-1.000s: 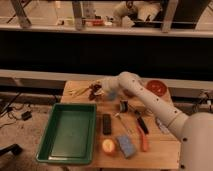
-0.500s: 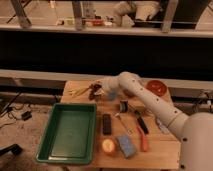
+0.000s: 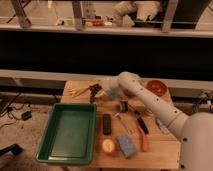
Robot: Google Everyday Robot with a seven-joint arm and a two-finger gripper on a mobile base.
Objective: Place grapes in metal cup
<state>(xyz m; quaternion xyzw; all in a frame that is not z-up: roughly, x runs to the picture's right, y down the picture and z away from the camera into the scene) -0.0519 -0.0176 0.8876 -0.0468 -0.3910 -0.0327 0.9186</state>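
The grapes, a small dark red-purple bunch, lie at the back left of the wooden table. My gripper is right at the bunch, at the end of the white arm that reaches in from the lower right. The gripper partly covers the grapes. The metal cup lies on its side on the table, right of the gripper and just in front of the arm.
A green tray fills the table's left front. A red bowl sits at the back right. A black bar, an orange fruit, a blue sponge and an orange-handled tool lie in front. Yellowish sticks lie left of the grapes.
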